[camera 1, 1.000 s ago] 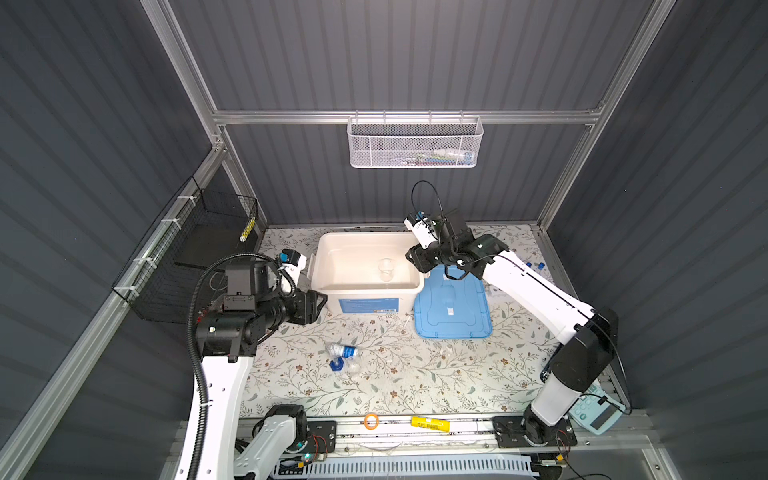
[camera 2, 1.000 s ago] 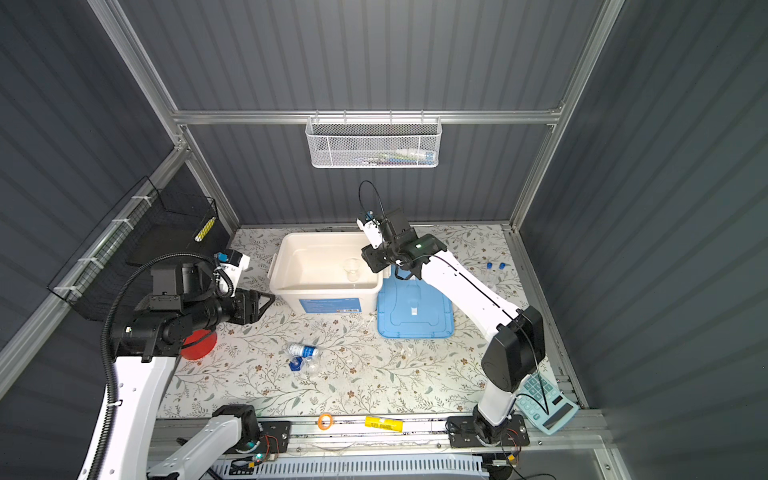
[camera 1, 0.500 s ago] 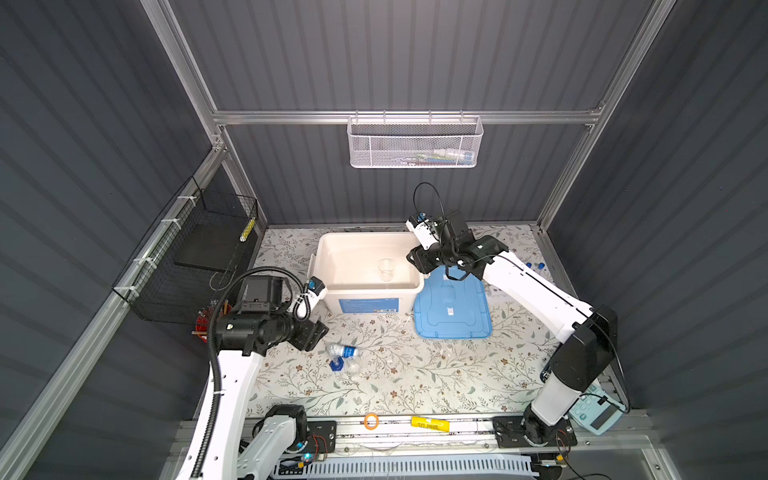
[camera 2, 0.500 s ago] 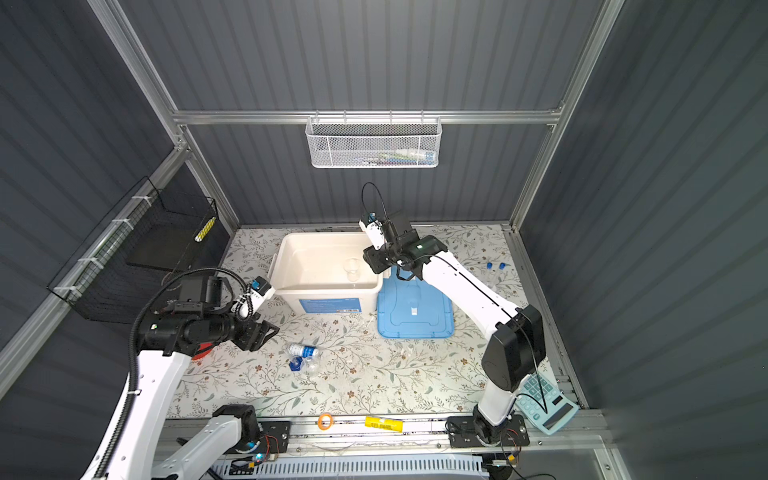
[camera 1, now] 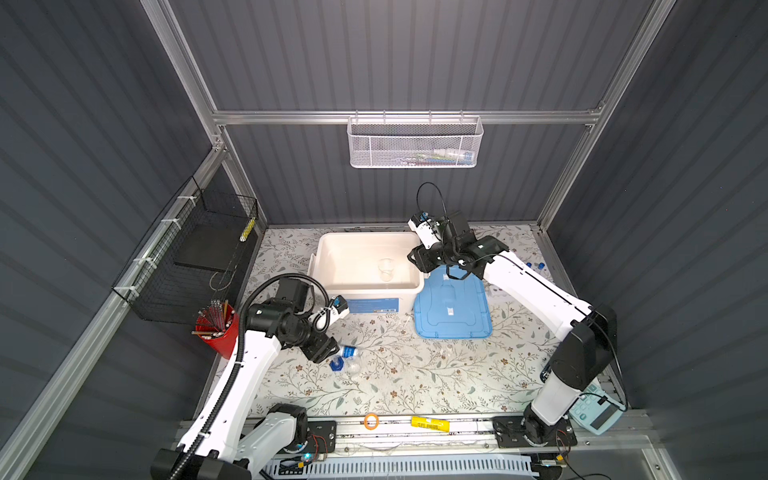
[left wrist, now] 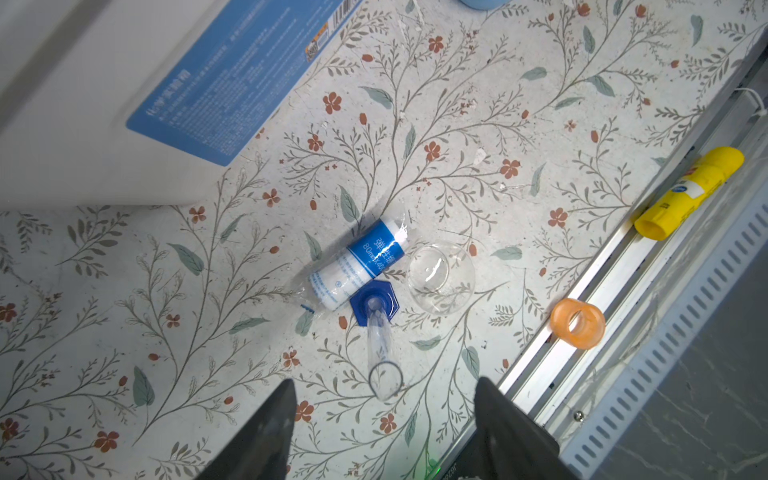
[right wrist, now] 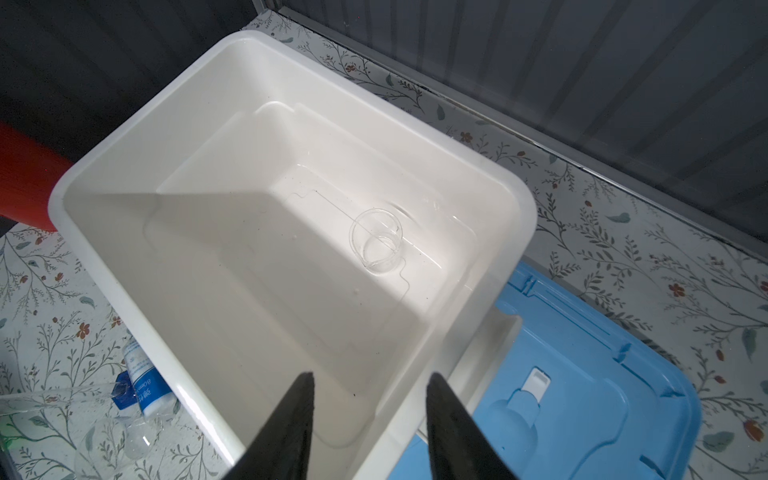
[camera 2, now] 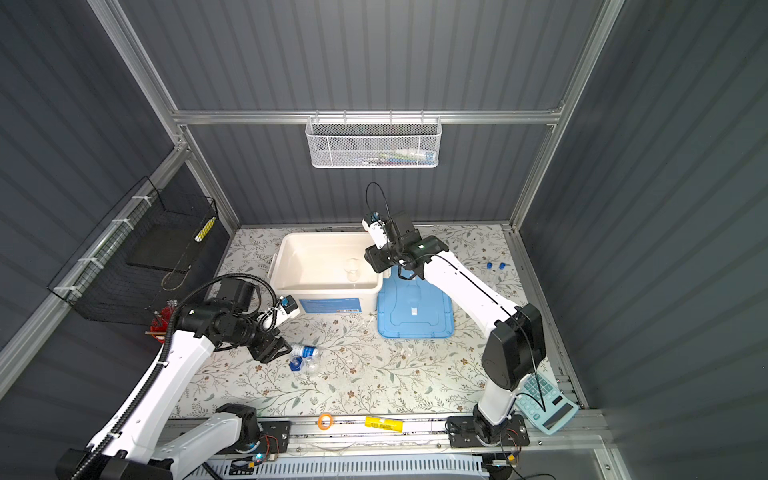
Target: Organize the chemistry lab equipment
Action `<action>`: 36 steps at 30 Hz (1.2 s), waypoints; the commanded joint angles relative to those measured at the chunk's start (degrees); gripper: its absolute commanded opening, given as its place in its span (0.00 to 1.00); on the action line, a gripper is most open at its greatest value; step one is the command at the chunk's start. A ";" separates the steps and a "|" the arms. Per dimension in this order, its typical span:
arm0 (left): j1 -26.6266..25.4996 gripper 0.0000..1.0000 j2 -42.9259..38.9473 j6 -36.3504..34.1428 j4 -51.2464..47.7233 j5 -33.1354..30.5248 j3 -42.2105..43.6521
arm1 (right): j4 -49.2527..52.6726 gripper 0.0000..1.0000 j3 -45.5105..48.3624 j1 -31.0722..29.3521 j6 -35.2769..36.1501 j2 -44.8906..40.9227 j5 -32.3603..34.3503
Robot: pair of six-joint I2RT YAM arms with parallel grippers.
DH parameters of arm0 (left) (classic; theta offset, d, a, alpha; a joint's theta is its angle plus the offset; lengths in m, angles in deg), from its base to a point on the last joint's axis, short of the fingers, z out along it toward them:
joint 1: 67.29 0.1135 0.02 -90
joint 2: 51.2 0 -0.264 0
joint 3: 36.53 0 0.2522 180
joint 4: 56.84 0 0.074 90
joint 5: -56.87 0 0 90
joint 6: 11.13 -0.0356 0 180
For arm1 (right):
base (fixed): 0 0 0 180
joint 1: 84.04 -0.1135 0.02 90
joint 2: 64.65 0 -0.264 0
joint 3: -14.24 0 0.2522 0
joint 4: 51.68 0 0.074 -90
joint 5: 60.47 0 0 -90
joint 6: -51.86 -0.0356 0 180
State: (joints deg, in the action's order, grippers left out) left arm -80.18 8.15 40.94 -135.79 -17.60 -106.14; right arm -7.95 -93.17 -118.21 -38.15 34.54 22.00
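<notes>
- Table (camera 1: 415, 374): the sorting is at an early stage. Most glassware lies loose on the floral cover.
- White bin (camera 1: 361, 235): it stands at the back of the table, left of centre. Its blue lid (camera 1: 453, 307) lies flat beside its right wall.
- Bin label (left wrist: 232, 79): blue, with Chinese print and a barcode, too small to read.
- Right gripper (right wrist: 370, 376): released and empty, poised above the bin's right rim.
- Left gripper (camera 1: 326, 353): released and holding nothing, lined up on the loose group between the bin and the table's front edge, toward the left.
- White blue-labelled bottle (left wrist: 357, 266): on its side. The label shows "80" and Chinese characters, and nothing more is legible.
- Cylinder (left wrist: 380, 345): standing upright on its hexagonal base beside the bottle, its mouth facing up.
- Round flask (left wrist: 440, 276): just beside the base.
- Small beaker (right wrist: 376, 241): already in the bin, upright.
- Judgement: a pick from this group is in hand. You should descend squarely over the cylinder and close gently, as clear round plastic may tip.
</notes>
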 commanded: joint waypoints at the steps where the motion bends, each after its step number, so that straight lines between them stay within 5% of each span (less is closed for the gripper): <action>1: -0.98 0.69 -0.06 -2.36 -2.31 -1.35 1.74 | -0.71 0.46 0.39 0.68 -0.69 1.13 -0.64; 14: -1.97 0.64 1.47 -3.60 0.49 -5.26 3.69 | -1.83 0.45 0.92 2.08 -1.56 1.79 -1.52; 36: -2.30 0.37 4.39 -2.48 2.96 -3.53 3.38 | -3.34 0.45 2.35 3.31 -2.33 1.88 -2.49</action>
State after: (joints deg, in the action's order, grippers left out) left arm -82.06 12.17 38.60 -132.18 -22.45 -102.38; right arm -10.61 -91.68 -115.30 -39.71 35.44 20.28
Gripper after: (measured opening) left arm 0.374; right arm 0.449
